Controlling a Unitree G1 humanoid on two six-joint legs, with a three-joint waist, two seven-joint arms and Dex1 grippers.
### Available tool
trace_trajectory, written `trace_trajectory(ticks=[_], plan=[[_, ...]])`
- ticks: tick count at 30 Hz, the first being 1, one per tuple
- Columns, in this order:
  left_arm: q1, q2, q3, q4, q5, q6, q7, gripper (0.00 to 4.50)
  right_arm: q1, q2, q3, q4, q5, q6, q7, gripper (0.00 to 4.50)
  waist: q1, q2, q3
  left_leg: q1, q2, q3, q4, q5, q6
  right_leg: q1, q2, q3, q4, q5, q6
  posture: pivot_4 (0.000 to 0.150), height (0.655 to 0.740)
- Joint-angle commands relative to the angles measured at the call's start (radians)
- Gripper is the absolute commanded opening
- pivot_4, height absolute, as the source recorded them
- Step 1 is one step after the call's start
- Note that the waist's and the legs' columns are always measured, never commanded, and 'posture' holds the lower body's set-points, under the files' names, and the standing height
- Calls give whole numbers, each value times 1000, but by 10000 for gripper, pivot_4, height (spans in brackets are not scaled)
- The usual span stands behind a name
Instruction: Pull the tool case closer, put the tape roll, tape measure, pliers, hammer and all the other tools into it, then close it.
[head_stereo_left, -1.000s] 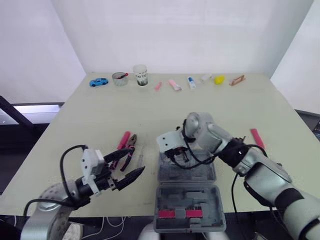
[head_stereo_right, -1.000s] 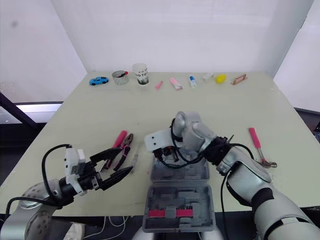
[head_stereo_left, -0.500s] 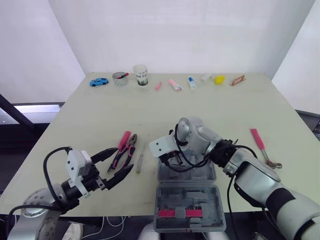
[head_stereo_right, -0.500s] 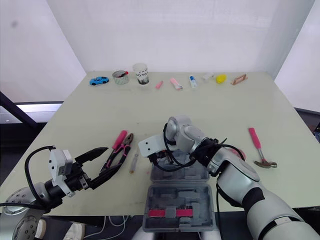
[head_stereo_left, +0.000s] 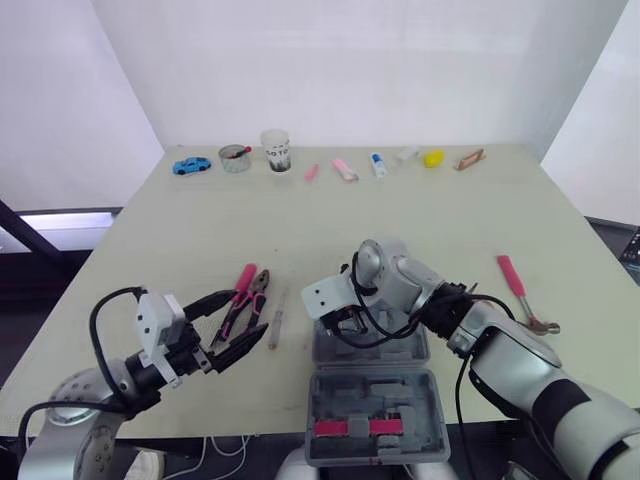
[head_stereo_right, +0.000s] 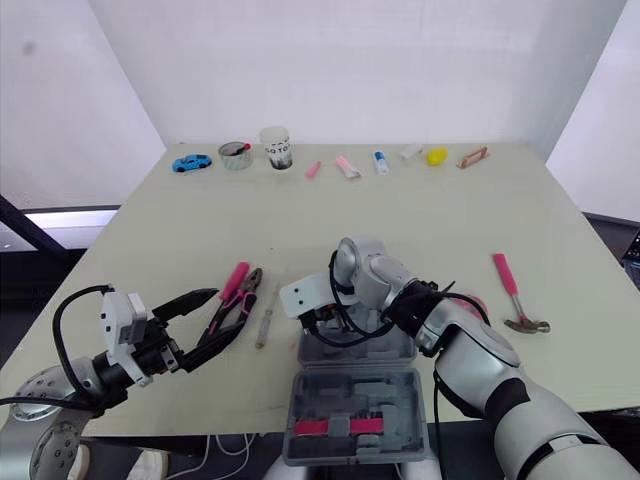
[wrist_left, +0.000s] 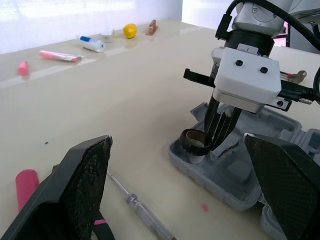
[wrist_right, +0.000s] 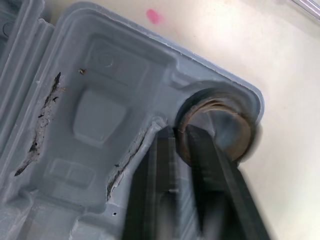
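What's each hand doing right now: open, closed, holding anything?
Left hand: open, empty.
Right hand: closed on the tape roll, in a corner of the tool case.

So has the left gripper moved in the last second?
Yes. The left gripper has drawn back toward the robot's left, away from the screwdriver, its jaws open.

Left arm (head_stereo_left: 75, 400) low at the front left, elbow bent, left gripper (head_stereo_left: 250, 311) pointing inward with fingers (wrist_left: 82, 185) spread wide, right arm (head_stereo_left: 500, 345) reaching across to the middle, wrist bent downward, right gripper (wrist_left: 215, 142) pinching the tape roll (wrist_left: 192, 149) by its wall.
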Motion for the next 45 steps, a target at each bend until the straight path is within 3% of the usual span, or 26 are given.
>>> trace_trajectory(ticks=[1,6,16,19,24,33,45], plan=[[0,5,-1,-11,5,-21,-2,45000,-25,10,-37,-26,13,-16,-15,20823,-1,0,0,0,0,0,0,0,0,0,0,0,0,0,0,1500,7400],[1,5,-7,-10,8,-23,-1,45000,-26,5,-46,-34,14,-6,-13,44804,-1,0,0,0,0,0,0,0,0,0,0,0,0,0,0,1500,7400],[-18,8,-10,10,17,-24,-5,45000,14,-37,-174,-197,109,139,-15,44804,-1,0,0,0,1,0,-1,0,0,0,-1,0,0,0,0,1500,7400],[-31,11,-15,19,19,-21,-6,45000,71,-33,-261,-258,168,219,-75,36905,0,0,0,0,1,0,-2,0,0,0,-1,0,-1,0,0,1500,7400],[-55,21,-30,37,23,-15,-17,45000,176,-25,-338,-305,224,284,-192,11819,0,-1,0,0,1,0,-2,0,0,0,-2,0,-1,0,0,1500,7400],[-93,46,-44,71,24,-4,-40,45000,319,43,-402,-303,330,305,-342,11819,-3,0,0,0,0,0,-3,0,0,-1,-1,1,0,0,0,1500,7400],[-112,67,-52,73,19,15,-40,45000,385,73,-362,-116,342,184,-449,11819,-2,0,0,0,0,0,-3,0,0,-1,-1,1,-1,0,0,1500,7400]])
